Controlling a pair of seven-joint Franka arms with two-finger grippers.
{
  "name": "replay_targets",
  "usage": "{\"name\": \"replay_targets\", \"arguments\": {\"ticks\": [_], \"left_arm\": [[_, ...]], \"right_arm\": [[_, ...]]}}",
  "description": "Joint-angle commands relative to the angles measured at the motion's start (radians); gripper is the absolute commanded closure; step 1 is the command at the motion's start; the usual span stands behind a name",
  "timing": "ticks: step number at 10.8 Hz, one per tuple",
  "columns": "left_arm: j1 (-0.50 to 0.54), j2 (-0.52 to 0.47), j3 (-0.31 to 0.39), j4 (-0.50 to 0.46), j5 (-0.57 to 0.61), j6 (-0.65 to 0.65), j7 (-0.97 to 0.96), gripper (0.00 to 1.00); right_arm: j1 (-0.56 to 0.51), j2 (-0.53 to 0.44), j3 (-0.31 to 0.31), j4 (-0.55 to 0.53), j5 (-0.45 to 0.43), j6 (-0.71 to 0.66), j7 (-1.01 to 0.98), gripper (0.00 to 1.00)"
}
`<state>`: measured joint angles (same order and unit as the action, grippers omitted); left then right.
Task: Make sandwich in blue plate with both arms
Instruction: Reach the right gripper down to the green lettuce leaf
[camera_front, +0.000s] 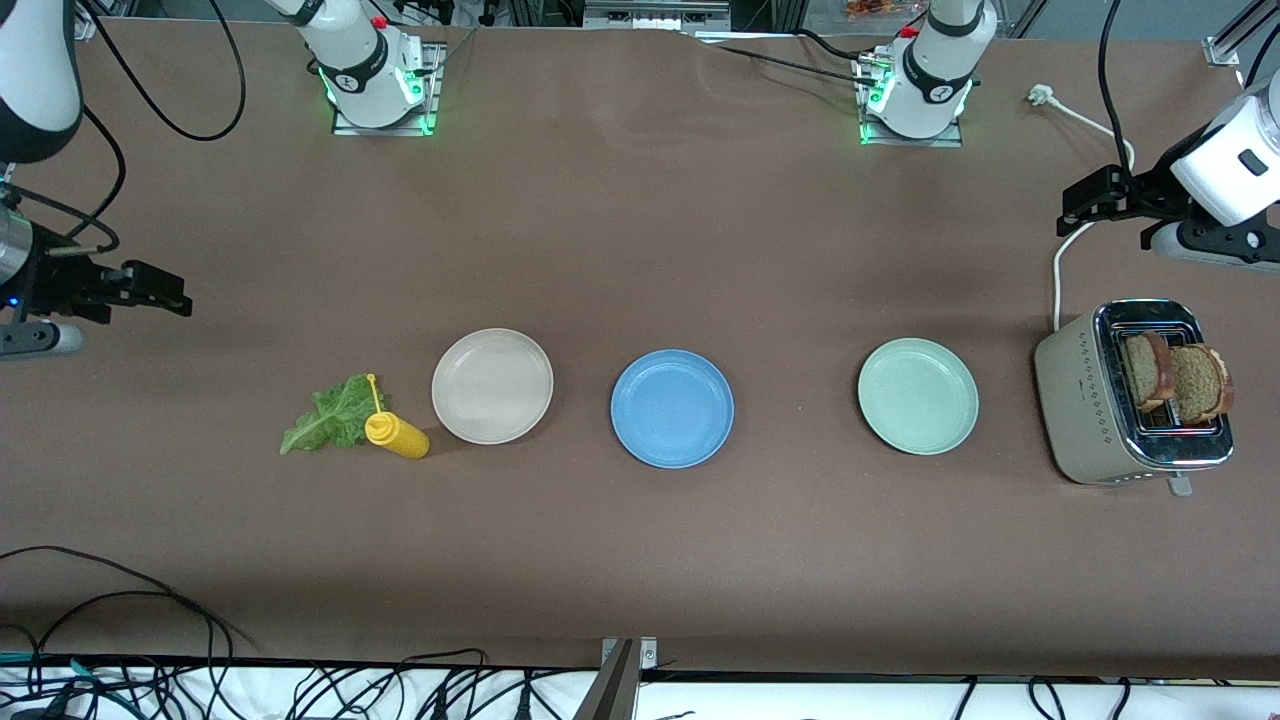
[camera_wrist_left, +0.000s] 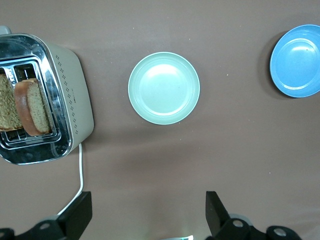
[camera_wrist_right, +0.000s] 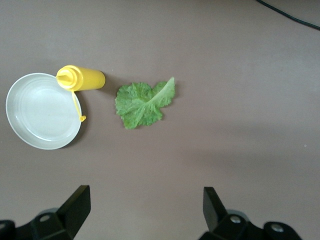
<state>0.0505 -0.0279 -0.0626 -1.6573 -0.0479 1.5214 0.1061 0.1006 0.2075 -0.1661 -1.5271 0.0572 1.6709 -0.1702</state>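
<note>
The blue plate (camera_front: 672, 407) lies bare mid-table, also seen in the left wrist view (camera_wrist_left: 298, 61). Two brown bread slices (camera_front: 1150, 370) (camera_front: 1200, 383) stand upright in a beige toaster (camera_front: 1085, 410) at the left arm's end; one slice (camera_wrist_left: 32, 107) shows plainly in the left wrist view. A green lettuce leaf (camera_front: 330, 415) (camera_wrist_right: 142, 102) lies flat on the table toward the right arm's end. My left gripper (camera_front: 1085, 205) (camera_wrist_left: 148, 215) hangs open and holds nothing, over the table beside the toaster. My right gripper (camera_front: 160, 288) (camera_wrist_right: 146, 210) hangs open and holds nothing, over bare table at its own end.
A cream plate (camera_front: 492, 385) and a mint-green plate (camera_front: 918, 395) flank the blue one, both bare. A yellow squeeze bottle (camera_front: 398, 434) lies on its side between lettuce and cream plate. The toaster's white cable (camera_front: 1057, 270) runs toward the robots' bases.
</note>
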Motion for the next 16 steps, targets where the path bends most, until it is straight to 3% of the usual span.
{"name": "replay_targets", "arguments": {"ticks": [1,4,16], "left_arm": [[0.005,0.008,0.000,0.025,-0.007,-0.021,0.018,0.00],[0.005,0.008,0.001,0.025,-0.009,-0.021,0.020,0.00],[0.014,0.028,0.003,0.040,0.006,-0.017,0.017,0.00]], "right_arm": [[-0.010,0.017,-0.003,-0.133,0.026,0.203,-0.028,0.00],[-0.010,0.055,-0.001,-0.241,0.024,0.377,-0.028,0.00],[-0.018,0.357,0.059,-0.251,0.033,0.690,-0.025,0.00]]}}
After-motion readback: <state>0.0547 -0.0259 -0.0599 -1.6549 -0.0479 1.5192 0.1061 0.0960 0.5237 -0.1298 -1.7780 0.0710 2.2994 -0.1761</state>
